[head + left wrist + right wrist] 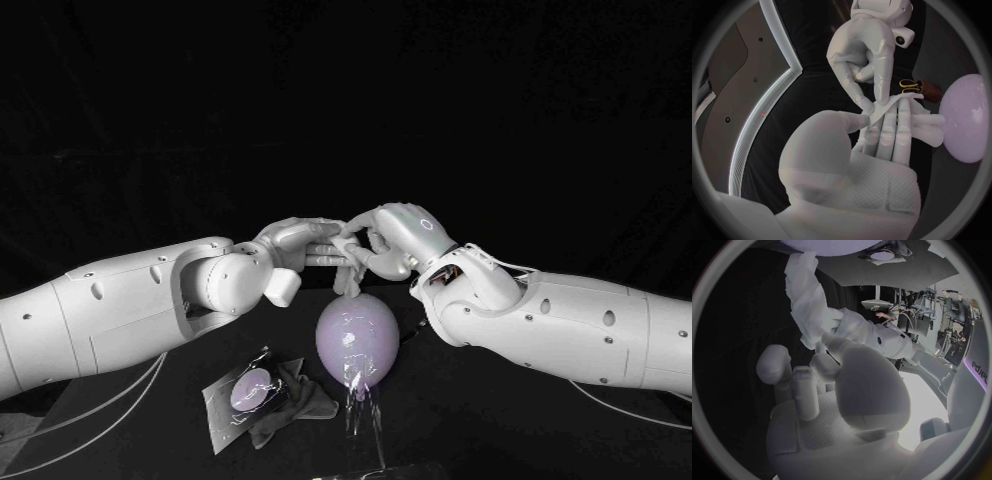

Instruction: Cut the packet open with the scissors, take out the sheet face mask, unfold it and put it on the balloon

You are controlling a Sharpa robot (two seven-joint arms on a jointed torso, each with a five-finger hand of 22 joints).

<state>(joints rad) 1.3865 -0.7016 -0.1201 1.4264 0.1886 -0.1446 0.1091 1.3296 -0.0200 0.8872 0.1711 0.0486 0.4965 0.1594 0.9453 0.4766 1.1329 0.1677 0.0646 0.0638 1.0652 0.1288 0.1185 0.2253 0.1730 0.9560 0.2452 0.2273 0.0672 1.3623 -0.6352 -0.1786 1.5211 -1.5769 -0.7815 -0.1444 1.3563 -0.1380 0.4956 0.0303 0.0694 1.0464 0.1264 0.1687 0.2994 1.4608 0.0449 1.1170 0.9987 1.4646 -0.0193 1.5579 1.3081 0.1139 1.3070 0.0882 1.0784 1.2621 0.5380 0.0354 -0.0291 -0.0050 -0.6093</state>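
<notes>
Standing at the frame's centre on the black table [505,435], the lilac balloon [358,338] is seen directly below both hands; the packet [248,392] lies at lower left on a dark cloth [299,405]. Just above the balloon, the folded white sheet mask [924,125] is pinched by the left hand [296,243] and the right hand [392,240] together.

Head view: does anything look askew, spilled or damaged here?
Nothing damaged or spilled. The packet lies askew on a crumpled dark cloth beside the balloon; the left hand and right hand pinch the bunched mask above it.
</notes>
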